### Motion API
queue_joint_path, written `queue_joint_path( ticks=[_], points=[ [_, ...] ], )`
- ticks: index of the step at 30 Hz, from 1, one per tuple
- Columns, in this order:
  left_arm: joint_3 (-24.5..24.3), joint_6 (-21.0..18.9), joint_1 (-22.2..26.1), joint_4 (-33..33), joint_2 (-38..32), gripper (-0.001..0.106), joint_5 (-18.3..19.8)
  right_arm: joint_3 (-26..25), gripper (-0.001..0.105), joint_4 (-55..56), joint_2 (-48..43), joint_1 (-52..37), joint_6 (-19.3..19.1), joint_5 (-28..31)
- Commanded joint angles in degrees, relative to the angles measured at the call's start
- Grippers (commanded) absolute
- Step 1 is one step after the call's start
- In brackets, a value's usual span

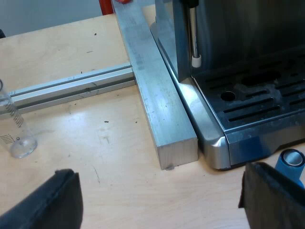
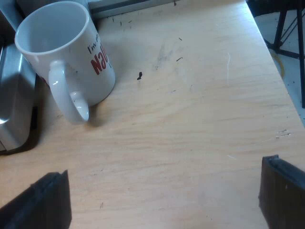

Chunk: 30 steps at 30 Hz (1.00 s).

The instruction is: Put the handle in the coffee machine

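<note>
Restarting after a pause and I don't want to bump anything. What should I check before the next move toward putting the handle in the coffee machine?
1. Left pincer open and empty: ok.
2. Right pincer open and empty: ok.
3. Handle gripped: not ok; neither pincer holds anything.
4. Blue tamper clear of the left pincer: not ok; it appears close by one finger.
5. Mug upright, apart from the right pincer: ok.
6. Espresso machine ready to take the handle: cannot tell.

Left tool (image 1: 159, 200) and right tool (image 2: 162, 195) both hover with jaws spread wide.
</note>
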Motion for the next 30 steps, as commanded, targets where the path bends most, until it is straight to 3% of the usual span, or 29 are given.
queue_joint_path(
  ticks=[1, 18, 24, 30],
  points=[
    [0.05, -0.61, -0.31, -0.83, -7.98, 0.07, -0.36, -0.38, 0.08, -0.33, -2.66, 0.03, -0.21, -0.13],
    [0.05, -0.61, -0.31, -0.72, -7.76, 0.07, 0.18, -0.38, 0.08, -0.33, -2.66, 0.03, -0.21, -0.13],
    [-0.46, -0.61, -0.31, -0.57, -7.78, 0.07, 2.11, -0.38, 0.08, -1.9, -2.3, 0.03, 6.91, -0.9],
    [-2.52, -0.61, -1.39, -0.45, -6.65, 0.07, 2.22, -1.47, 0.08, 0.86, -1.51, 0.03, 7.18, -2.53]
  ],
)
